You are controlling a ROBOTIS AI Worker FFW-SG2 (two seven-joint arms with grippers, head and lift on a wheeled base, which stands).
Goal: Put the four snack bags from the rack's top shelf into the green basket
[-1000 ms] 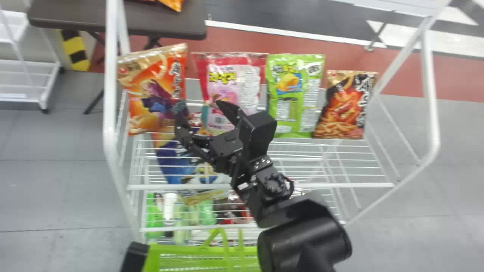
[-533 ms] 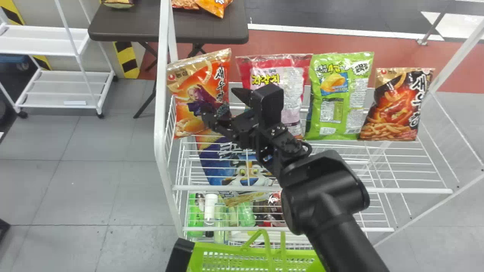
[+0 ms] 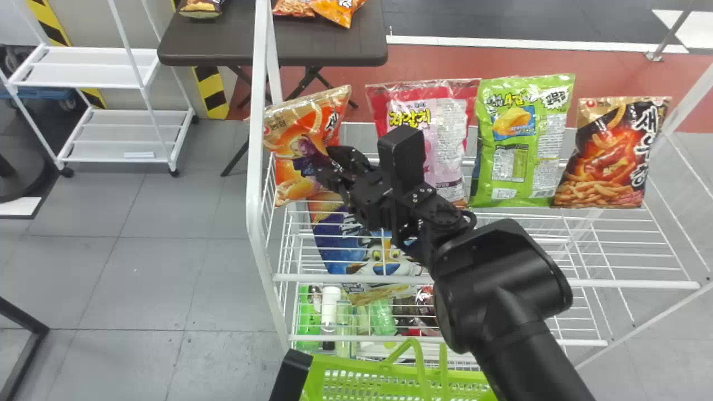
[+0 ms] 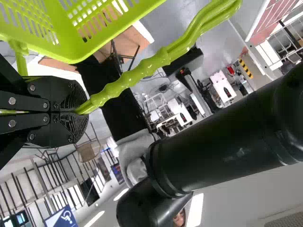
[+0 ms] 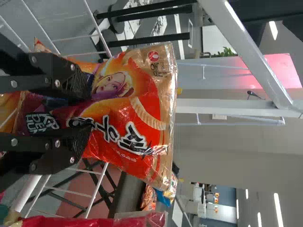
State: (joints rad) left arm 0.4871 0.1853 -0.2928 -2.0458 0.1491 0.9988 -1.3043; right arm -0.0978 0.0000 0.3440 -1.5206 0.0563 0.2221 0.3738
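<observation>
Orange bag [image 3: 289, 186]: glossy and crinkled, gold across the top, with a purple-haired figure and curled snacks printed on its front. It stands tilted at the left end of the rack's top shelf [image 3: 640, 283]. The right gripper's [image 3: 330, 161] two black fingers are nearly together, a fold of the bag's front between them. To its right stand a red bag [image 3: 457, 128], partly behind the right arm, a green bag [image 3: 512, 156] and a black bag [image 3: 604, 156]. A white post [image 3: 255, 167] borders the orange bag's left edge; a blue bag [image 3: 340, 239] lies below. The left gripper [image 3: 294, 370], closed tight, grasps the handle [image 4: 137, 75] of the green basket [image 3: 334, 365], in front of the rack.
</observation>
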